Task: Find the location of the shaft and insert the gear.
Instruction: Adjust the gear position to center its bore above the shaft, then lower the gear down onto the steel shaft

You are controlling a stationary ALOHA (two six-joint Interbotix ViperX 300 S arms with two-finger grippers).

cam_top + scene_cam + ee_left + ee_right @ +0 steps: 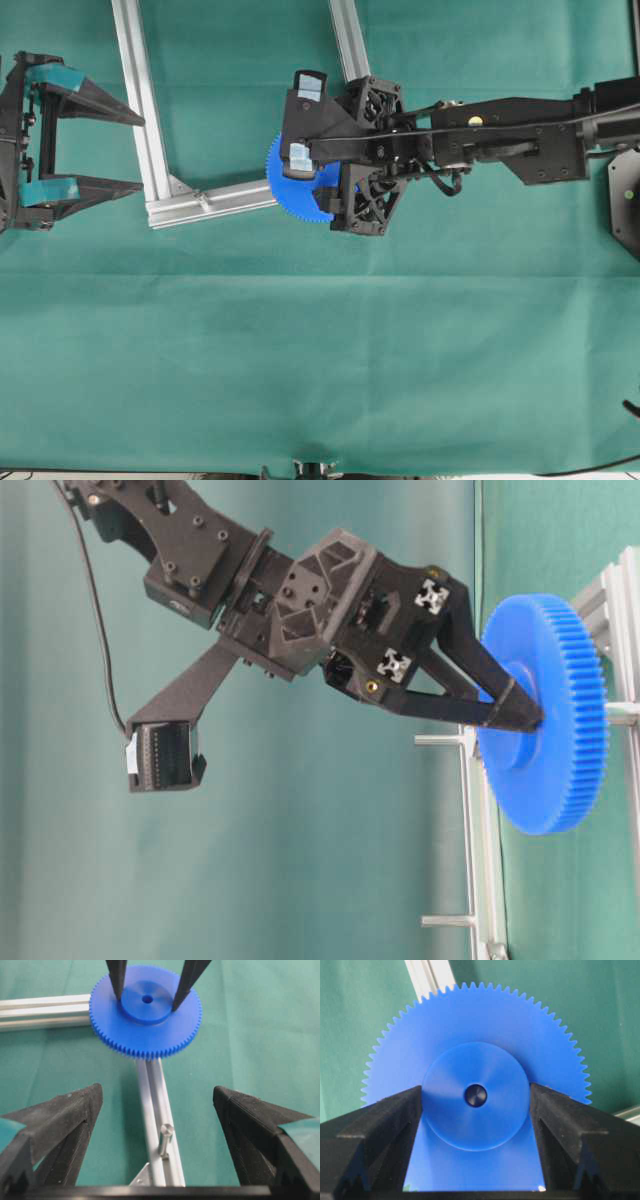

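1. Green cloth covers the surface (pixel 300 380); an aluminium frame (pixel 140 110) lies on it.
2. My right pincer (pixel 476 1095) is clamped on the hub of the gear (pixel 146 1010), over the crossbar.
3. Left pincer (pixel 157 1110) hangs apart, empty.
4. I judge this the seating step: a pin (pixel 165 1140) stands free nearby; next, centre the hole on a shaft and lower.
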